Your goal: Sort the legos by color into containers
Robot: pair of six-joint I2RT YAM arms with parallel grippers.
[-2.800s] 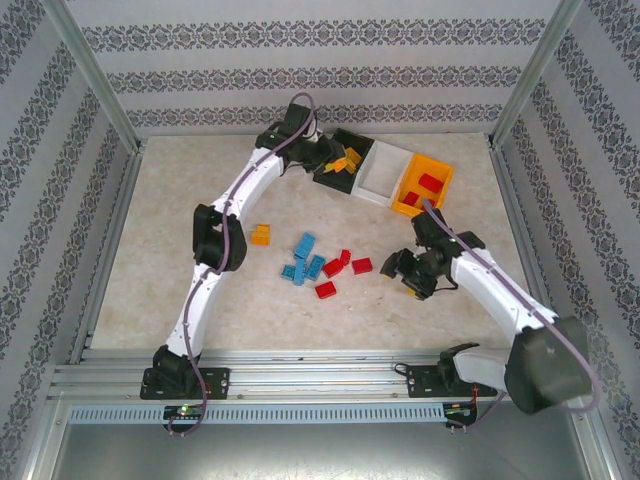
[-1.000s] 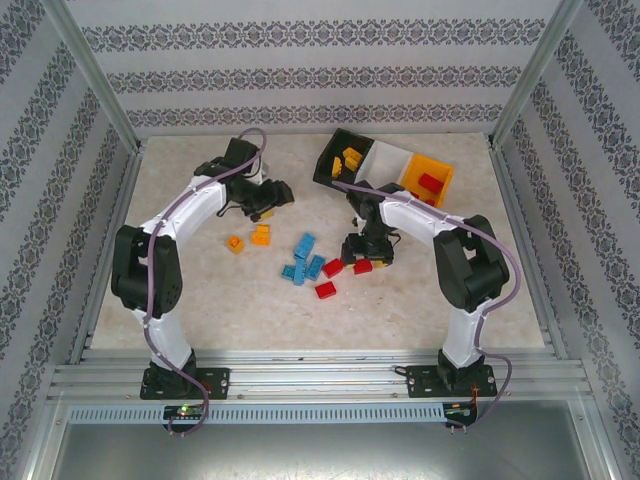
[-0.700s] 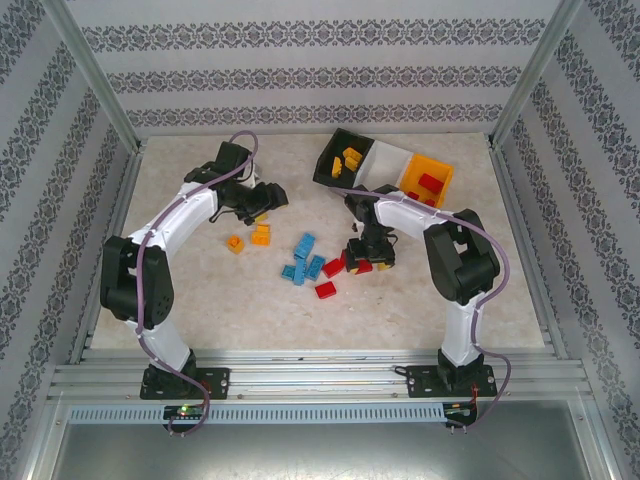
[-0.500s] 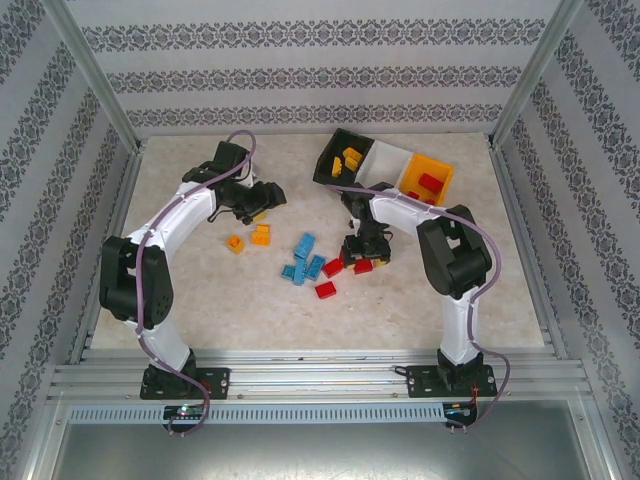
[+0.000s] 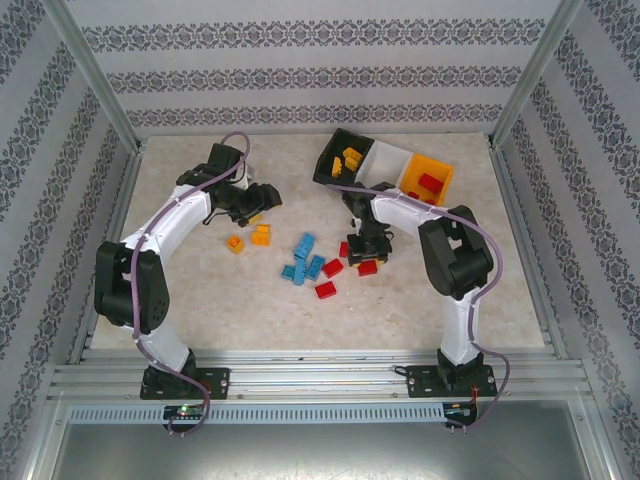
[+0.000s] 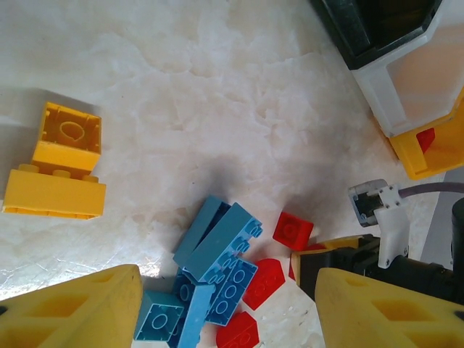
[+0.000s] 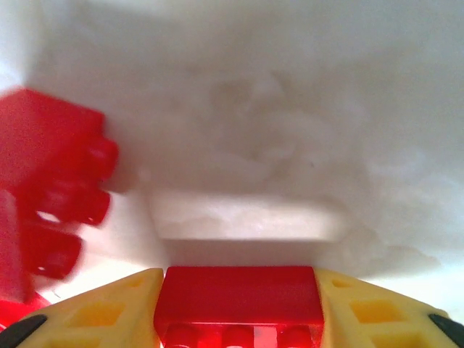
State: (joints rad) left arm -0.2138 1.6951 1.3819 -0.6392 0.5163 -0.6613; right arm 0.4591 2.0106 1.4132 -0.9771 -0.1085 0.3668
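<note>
Tabletop (image 7: 290, 109) lies bare ahead of right claw (image 7: 239, 322), clenched on red lego (image 7: 239, 293); left claw (image 6: 228, 308) hangs released, blue legos (image 6: 217, 254) ahead.

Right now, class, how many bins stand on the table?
3, joined in a row: the black bin on the left, the white bin in the middle, the orange bin on the right. None looks hidden.

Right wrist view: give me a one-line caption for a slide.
Right gripper shut on a red lego over the pale table, another red lego at left.
</note>
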